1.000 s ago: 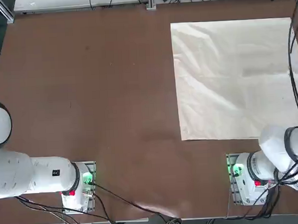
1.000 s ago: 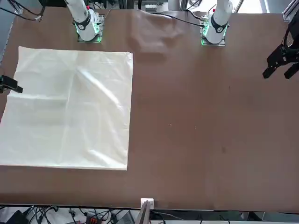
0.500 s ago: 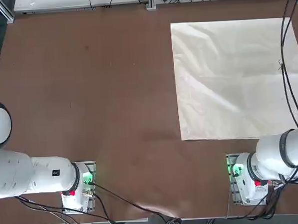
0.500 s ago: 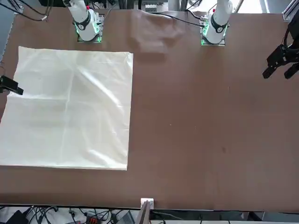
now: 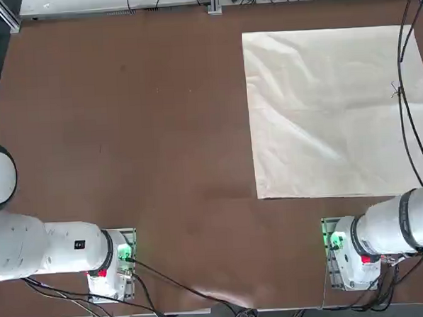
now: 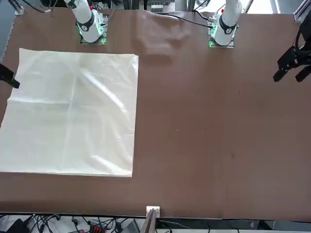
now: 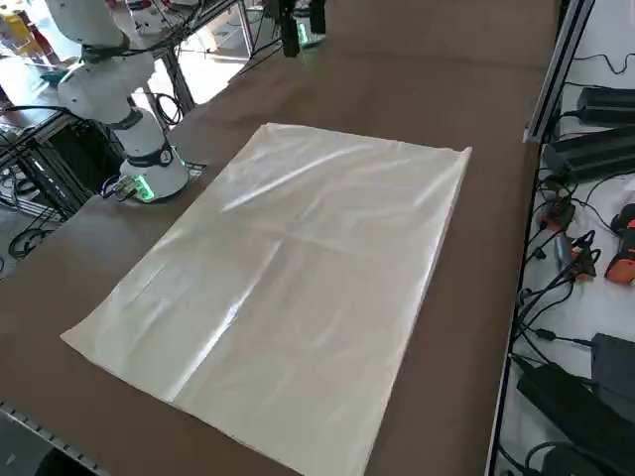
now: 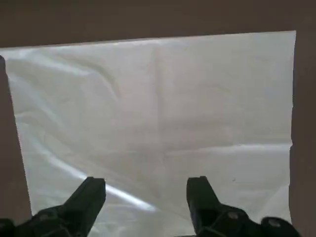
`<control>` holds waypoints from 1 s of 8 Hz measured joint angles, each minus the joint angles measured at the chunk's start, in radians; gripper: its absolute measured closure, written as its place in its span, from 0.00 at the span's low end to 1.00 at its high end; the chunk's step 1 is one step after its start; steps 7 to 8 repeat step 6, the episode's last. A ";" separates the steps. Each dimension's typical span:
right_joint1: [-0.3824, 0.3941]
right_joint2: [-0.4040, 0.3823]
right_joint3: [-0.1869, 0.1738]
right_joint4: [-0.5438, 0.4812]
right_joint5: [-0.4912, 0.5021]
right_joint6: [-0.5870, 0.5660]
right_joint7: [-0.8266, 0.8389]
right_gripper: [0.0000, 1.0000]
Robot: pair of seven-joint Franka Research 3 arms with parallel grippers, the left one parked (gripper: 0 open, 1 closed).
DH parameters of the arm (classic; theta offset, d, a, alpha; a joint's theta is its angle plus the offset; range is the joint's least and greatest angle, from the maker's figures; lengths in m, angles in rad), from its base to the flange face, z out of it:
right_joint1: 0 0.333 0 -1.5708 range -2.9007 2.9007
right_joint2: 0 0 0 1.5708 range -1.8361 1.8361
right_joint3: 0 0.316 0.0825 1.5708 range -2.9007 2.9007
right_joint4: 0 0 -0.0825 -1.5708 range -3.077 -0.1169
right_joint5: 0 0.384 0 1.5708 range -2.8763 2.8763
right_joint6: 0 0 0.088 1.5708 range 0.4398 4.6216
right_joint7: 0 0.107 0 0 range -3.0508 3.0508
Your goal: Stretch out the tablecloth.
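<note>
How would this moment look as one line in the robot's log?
tablecloth: flat, faint creases | right end effector: open, above cloth, holding nothing | table: brown

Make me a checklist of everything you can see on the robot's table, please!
Surface: brown table, bare apart from the cloth.
Job's things: tablecloth lies flat on the robot's right half of the table, with soft creases and fold lines; its corners look laid out square.
Clutter: nothing seen on the table.
Grippers: right end effector hangs open above the tablecloth, holding nothing and not touching it.
Cables: black cables hang from the right arm over the cloth's right edge; more cables run from the arm bases along the near table edge.
Surroundings: power bricks and cables lie beyond the far table edge.
</note>
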State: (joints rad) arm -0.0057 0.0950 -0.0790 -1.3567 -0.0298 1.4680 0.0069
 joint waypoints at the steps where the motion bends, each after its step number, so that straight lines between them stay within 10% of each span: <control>1: 0.000 -0.053 -0.004 -0.076 0.008 0.030 0.000 0.00; 8: 0.009 -0.114 -0.007 -0.181 0.015 0.073 -0.008 0.00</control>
